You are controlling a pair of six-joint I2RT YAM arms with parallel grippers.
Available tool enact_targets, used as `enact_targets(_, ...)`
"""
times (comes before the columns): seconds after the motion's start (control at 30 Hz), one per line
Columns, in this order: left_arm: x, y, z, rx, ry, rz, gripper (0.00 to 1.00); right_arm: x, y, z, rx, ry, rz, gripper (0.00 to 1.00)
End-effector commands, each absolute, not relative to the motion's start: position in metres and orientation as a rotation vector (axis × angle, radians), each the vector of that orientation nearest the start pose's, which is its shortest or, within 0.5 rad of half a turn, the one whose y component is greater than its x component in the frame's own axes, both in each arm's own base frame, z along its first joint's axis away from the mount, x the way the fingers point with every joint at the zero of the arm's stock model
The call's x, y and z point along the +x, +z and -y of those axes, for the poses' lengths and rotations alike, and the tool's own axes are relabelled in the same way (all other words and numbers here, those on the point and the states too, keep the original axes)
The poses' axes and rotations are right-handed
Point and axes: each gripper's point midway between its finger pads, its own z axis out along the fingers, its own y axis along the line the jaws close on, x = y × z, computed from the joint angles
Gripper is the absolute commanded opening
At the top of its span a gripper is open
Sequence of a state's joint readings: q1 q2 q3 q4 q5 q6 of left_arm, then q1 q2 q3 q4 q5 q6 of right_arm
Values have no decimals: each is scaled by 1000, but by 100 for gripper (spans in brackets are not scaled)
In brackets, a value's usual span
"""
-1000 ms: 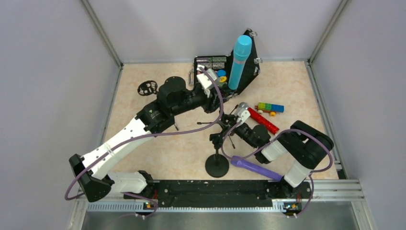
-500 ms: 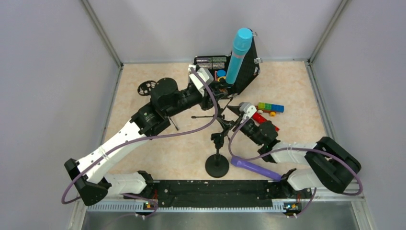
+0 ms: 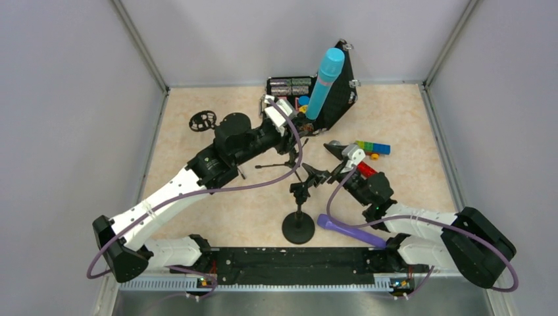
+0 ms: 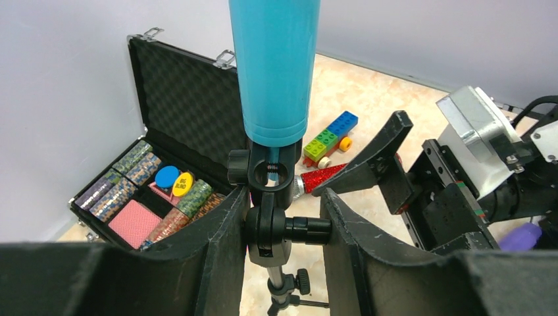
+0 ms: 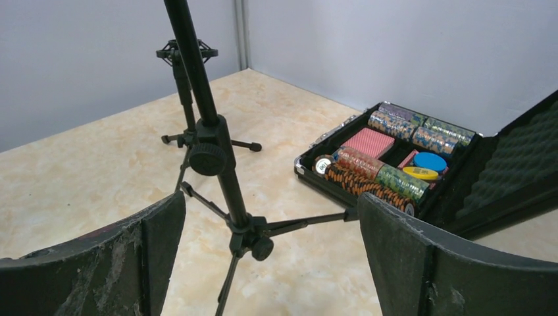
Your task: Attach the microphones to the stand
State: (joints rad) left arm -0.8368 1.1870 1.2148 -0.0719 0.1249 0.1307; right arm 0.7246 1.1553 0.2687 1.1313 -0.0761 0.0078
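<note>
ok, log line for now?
left fingers: clamped on stand joint | blue microphone: mounted on stand | right fingers: open, empty | red microphone, purple microphone: on table

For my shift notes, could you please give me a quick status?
Left fingers gripping stand, blue microphone clipped in. Right fingers open, empty. Red microphone, purple microphone on table.

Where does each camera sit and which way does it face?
Top external: above, behind the robot, looking down at the table; both arms show.
Left wrist: faces the blue microphone on the stand, which the left hand grips.
Right wrist: low, faces the stand's legs; open right hand shows.
Both wrist views show the chip case.
</note>
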Motion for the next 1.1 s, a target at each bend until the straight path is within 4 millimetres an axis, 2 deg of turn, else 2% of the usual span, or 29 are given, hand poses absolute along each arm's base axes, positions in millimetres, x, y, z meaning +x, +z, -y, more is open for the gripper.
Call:
enact_targets(0.0, 270, 430, 309, 731, -628, -1219, 0, 265, 230, -244, -490, 648, -1243, 99)
enact_targets(0.23, 284, 417, 315, 718, -645, -1248, 0, 269, 223, -236, -430, 640, -1293, 99)
enact_targets(0.6, 307, 412, 309, 675, -699, -1267, 0, 277, 208, -222, -343, 664, -1370, 99)
enact_targets(0.83, 321, 398, 309, 730, -745, -1304, 0, 283, 203, -214, -310, 672, -1399, 99)
enact_targets(1.07, 322, 390, 320, 810, -777, -1294, 0, 286, 200, -210, -288, 671, -1413, 99)
